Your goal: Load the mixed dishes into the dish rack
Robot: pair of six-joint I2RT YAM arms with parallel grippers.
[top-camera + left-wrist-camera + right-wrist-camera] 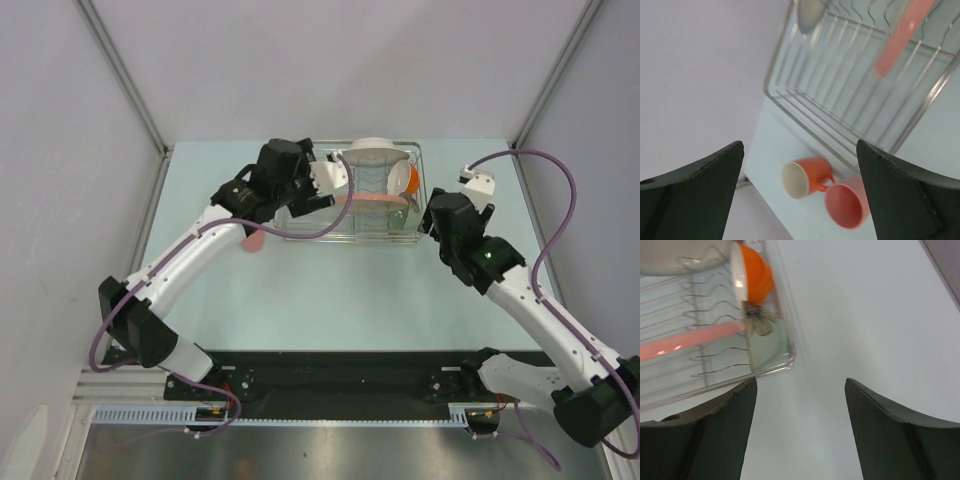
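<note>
The silver wire dish rack (300, 222) stands at the back middle of the table. In it stand a white plate (375, 148), a cream-and-pink plate (365, 199) on edge, a white-and-orange bowl (404, 178) and a pale green bowl (400, 208). An orange cup and a pink cup lie on their sides, touching, on the table beside the rack's left end; only a sliver (255, 240) shows from above. My left gripper (800, 200) is open and empty above them. My right gripper (800, 435) is open and empty over bare table off the rack's right near corner (785, 360).
Grey walls enclose the table on the left, back and right. The left arm (200, 250) lies across the left half of the table, the right arm (540, 300) across the right. The rack's left part (840, 100) holds only bare tines.
</note>
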